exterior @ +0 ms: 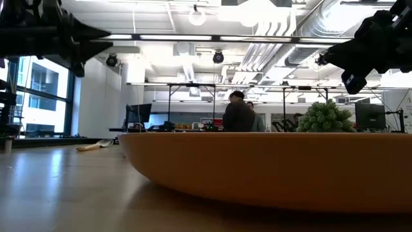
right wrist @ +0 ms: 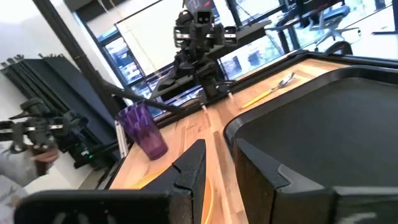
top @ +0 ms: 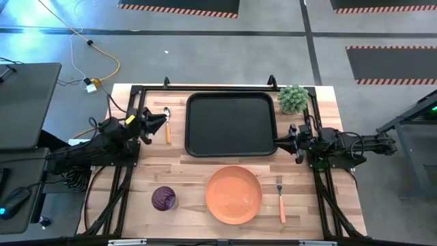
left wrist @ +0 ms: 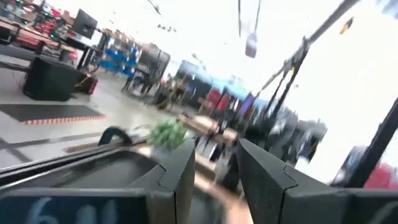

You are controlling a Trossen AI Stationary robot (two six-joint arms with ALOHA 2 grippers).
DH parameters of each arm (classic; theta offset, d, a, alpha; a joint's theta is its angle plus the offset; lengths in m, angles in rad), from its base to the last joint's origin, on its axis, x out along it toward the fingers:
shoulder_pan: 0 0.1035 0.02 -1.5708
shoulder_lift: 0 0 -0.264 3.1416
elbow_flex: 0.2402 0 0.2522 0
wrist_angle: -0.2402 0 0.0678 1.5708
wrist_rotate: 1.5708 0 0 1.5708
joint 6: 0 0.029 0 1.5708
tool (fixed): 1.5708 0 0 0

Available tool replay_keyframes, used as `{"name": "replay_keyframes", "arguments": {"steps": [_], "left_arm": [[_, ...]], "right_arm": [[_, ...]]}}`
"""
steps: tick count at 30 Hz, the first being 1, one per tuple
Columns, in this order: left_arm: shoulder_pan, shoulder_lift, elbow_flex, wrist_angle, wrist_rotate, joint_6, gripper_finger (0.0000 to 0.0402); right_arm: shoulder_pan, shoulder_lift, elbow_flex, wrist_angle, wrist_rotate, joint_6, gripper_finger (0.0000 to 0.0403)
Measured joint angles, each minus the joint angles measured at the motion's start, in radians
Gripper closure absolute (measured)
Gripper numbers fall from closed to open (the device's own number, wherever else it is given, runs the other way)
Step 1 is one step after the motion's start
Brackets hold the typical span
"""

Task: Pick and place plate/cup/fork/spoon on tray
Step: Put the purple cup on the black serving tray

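Smooth black round-cornered tray empty between both arms' seemingly slightly parted, empty jaws.

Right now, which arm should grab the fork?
Right, probably. The fork lies on the table's right side, beside the plate, just in front of the right claw. The left claw sits across the tray, by the spoon.

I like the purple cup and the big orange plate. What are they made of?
The cup looks like see-through plastic, though it could be tinted glass: light passes through its purple wall. The plate looks like plastic too, with one even orange colour and a soft, dull shine. Painted ceramic is possible.
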Motion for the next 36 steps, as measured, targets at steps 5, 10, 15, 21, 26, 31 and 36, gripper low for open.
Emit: {"name": "replay_keyframes", "arguments": {"steps": [5, 10, 15, 21, 26, 31, 36], "left_arm": [[0.0, 0.0, 0.0, 0.059, -0.064, -0.118, 0.0291], [0.0, 0.0, 0.001, 0.119, -0.072, -0.172, 0.0291], [-0.001, 0.0, 0.065, 0.132, -0.037, -0.153, 0.0291], [-0.001, 0.053, 0.217, 0.056, 0.033, -0.051, 0.0291], [-0.001, 0.147, 0.381, -0.154, 0.121, 0.022, 0.0291], [-0.001, 0.25, 0.598, -0.467, 0.197, 0.07, 0.0291], [-0.001, 0.359, 0.816, -0.752, 0.202, 0.167, 0.0291]], "right_arm": [[0.0, 0.0, -0.002, 0.017, 0.02, -0.054, 0.0327], [0.0, 0.0, -0.002, 0.024, 0.02, -0.048, 0.0327], [0.0, 0.0, -0.002, 0.025, 0.02, -0.046, 0.0327], [0.0, 0.0, -0.002, 0.026, 0.018, -0.046, 0.0327], [0.0, 0.0, -0.002, 0.026, 0.017, -0.046, 0.0327], [0.0, 0.0, -0.002, 0.026, 0.017, 0.015, 0.0327], [0.0, 0.0, -0.002, 0.026, 0.017, 0.059, 0.0327]]}}
